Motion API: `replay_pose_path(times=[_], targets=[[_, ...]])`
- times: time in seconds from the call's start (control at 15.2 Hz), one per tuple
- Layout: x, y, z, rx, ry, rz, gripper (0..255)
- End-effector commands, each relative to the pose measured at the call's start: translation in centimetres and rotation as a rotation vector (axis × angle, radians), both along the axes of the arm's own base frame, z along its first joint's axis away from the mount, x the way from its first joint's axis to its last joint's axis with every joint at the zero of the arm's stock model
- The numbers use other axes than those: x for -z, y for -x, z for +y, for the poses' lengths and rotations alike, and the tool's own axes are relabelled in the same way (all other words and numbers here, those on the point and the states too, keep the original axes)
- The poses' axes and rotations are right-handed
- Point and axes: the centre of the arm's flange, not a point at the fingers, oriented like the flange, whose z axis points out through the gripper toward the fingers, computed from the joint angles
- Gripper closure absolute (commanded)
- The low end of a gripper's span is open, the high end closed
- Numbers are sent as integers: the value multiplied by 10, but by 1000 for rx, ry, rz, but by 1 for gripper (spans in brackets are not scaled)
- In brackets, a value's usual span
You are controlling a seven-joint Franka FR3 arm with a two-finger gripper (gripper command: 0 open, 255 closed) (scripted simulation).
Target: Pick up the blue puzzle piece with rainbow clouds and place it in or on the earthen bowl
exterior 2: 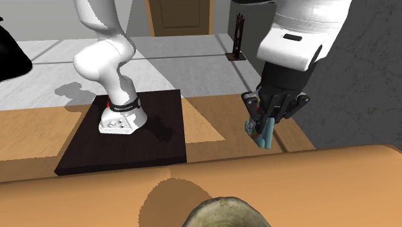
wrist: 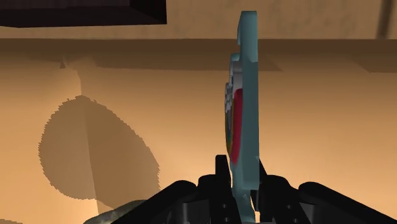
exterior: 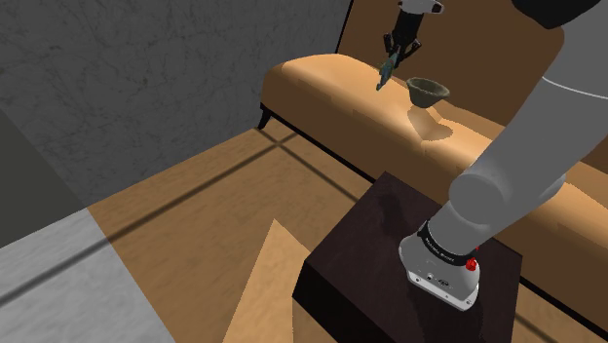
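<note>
- Over the tan sofa (exterior: 322,90), the black hand (exterior: 392,62) was clamped on the blue puzzle piece (exterior: 385,76), one finger pressed to each flat face.
- We saw the piece hanging below the fingertips, raised off the seat cushion and touching nothing else.
- In the wrist view the piece stood edge-on between the two fingers (wrist: 221,173). It showed a teal-blue rim, with a band of red and some pale patches on the one face we could see.
- In the shoulder view the piece leaned a little, its lower end tipped toward that view's left.
- The earthen bowl (exterior: 428,92) stood upright on the seat just beside the held piece, on the shoulder view's right, nearer the seat's back edge than its front edge.
- The bowl was dull grey-brown, and it cast a rounded shadow (wrist: 89,153) on the cushion.
- The piece was near the bowl's rim but apart from it, not over the opening as far as we could judge.
- The dark box stand (exterior 2: 129,138) sat on the wooden floor (exterior: 195,205) before the sofa's front edge.
- From the stand the white arm (exterior: 526,166) reached over to the seat.
- A grey wall (exterior: 146,78) rose beyond the sofa's end.
</note>
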Motion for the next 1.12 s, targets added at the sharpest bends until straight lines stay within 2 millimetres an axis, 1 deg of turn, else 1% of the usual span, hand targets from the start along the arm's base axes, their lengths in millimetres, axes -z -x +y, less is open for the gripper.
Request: replay_pose_path(times=[0.0,0.99,1.06], targets=[[-11,1,0,0,0,0,255],[-90,1,0,0,0,0,255],[-91,1,0,0,0,0,255]])
